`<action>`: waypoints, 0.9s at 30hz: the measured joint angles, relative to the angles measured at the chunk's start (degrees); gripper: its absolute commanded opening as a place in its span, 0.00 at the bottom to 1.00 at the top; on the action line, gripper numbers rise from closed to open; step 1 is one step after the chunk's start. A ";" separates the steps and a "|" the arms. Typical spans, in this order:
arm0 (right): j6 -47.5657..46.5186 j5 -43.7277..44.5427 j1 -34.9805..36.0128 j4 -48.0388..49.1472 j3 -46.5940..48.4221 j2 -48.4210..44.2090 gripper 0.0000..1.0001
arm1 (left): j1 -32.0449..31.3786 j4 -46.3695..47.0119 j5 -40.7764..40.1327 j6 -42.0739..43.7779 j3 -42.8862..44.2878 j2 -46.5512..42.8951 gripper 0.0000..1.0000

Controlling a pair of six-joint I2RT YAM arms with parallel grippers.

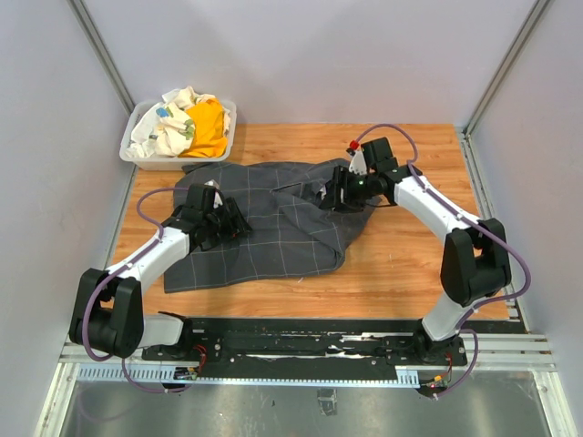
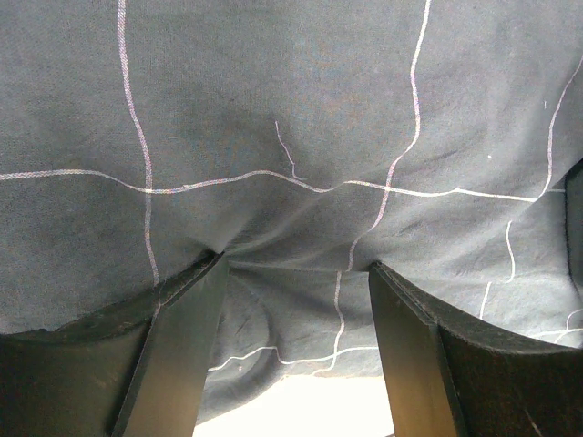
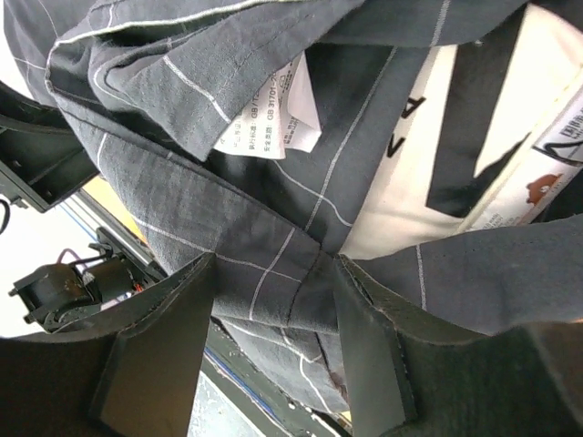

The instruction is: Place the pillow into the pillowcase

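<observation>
Pillowcase: dark charcoal cloth with a thin light grid (image 1: 273, 232), lying rumpled across the middle of the wooden tabletop (image 1: 401, 264), its right end bunched up under the right arm.
Pillow: a cream-white surface with black print (image 3: 401, 196) shows through the gap in the gathered cloth at that right end; the rest of it is covered.
Care label: a small white printed tag (image 3: 273, 114) hangs from a fold of the pillowcase, just above the right fingers.
Right hand: (image 1: 335, 193) partly open at the bunched right end. A fold of the pillowcase lies between its fingers (image 3: 373, 346) and touches one of them; no clamp on it shows.
Left hand: (image 1: 235, 223) low over the left half of the pillowcase, fingers (image 2: 182, 337) well apart, their tips pushed against the cloth, which puckers at one tip. It has hold of nothing.
Tub: white plastic (image 1: 137, 157), at the far left corner, just beyond the pillowcase.
Tub contents: a yellow cloth (image 1: 209, 127) and a white patterned cloth (image 1: 168, 127), crumpled together.
</observation>
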 measured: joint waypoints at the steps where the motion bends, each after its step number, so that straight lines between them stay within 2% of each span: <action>1: -0.37 -0.15 0.42 -0.31 0.28 0.48 0.53 | 0.00 0.00 0.00 0.00 0.00 0.00 0.70; 4: -1.31 -0.11 1.36 -1.16 0.55 1.40 0.52 | 0.00 0.00 0.00 0.00 0.00 0.00 0.70; 5: -1.68 -0.07 1.77 -1.81 0.55 1.53 0.49 | 0.00 0.00 0.00 0.00 0.00 0.00 0.70; 6: -2.05 -0.02 2.10 -2.54 0.55 1.55 0.43 | 0.00 0.00 0.00 0.00 0.00 0.00 0.70; 7: -2.32 0.00 2.40 -2.86 0.55 1.55 0.31 | 0.00 0.00 0.00 0.00 0.00 0.00 0.70; 9: -2.95 0.11 2.75 -3.48 0.39 1.33 0.23 | 0.02 0.00 0.00 -0.02 0.00 0.00 0.70; 11: -3.37 0.44 2.84 -4.11 0.15 0.98 0.06 | 0.02 0.02 0.00 -0.04 0.00 0.00 0.70; 12: -3.48 0.57 2.84 -4.52 -0.04 0.66 0.01 | 0.02 0.02 0.00 -0.04 -0.02 0.00 0.70; 14: -3.67 0.66 2.84 -5.11 -0.72 -0.24 0.01 | 0.07 0.02 0.02 -0.07 -0.02 0.00 0.70; 15: -3.74 0.72 2.84 -5.40 -1.01 -0.70 0.01 | 0.09 0.02 0.02 -0.07 -0.02 0.00 0.70; 16: -3.78 0.76 2.84 -5.51 -1.42 -1.14 0.06 | 0.11 0.04 0.04 -0.09 -0.02 0.00 0.70; 19: -4.07 0.72 2.84 -5.99 -3.28 -3.08 0.46 | 0.11 0.15 0.04 -0.11 -0.15 -0.02 0.70; 20: -4.04 0.59 2.84 -6.10 -3.82 -3.63 0.51 | 0.11 0.22 0.04 -0.11 -0.22 -0.02 0.70; 27: -3.82 -2.51 2.84 -3.17 -7.21 -4.96 0.56 | 0.20 0.57 0.07 -0.48 -0.66 -0.46 0.70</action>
